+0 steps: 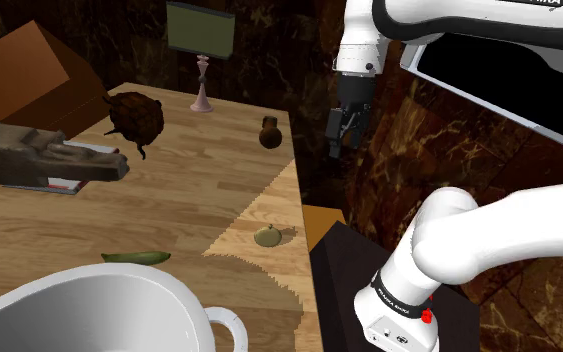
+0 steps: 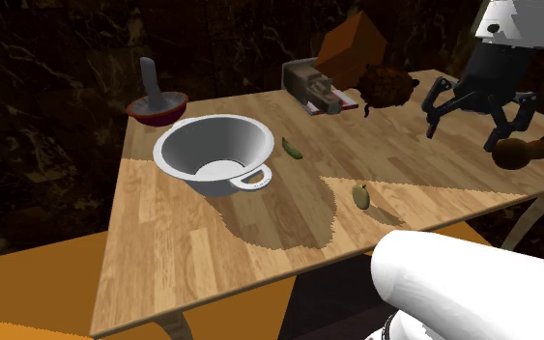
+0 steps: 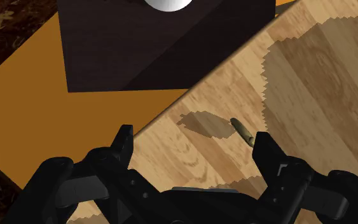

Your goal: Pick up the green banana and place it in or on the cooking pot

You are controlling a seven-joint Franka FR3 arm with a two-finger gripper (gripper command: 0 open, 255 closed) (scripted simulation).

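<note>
Black fingers stand apart and empty: your gripper [image 1: 341,140] hangs high at the shoulder view's upper right, near the table [image 1: 189,190] edge. The green banana [image 1: 137,257] lies flat at lower left, just beside the white cooking pot [image 1: 89,310]. Cross over, descend above its middle, and close across its narrow width.

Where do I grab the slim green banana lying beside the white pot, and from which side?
Likely its middle, from straight above with the open gripper closing across its width. The slim green banana lies flat on the wooden table, thin, near the white cooking pot, so side approaches look crowded.
</note>
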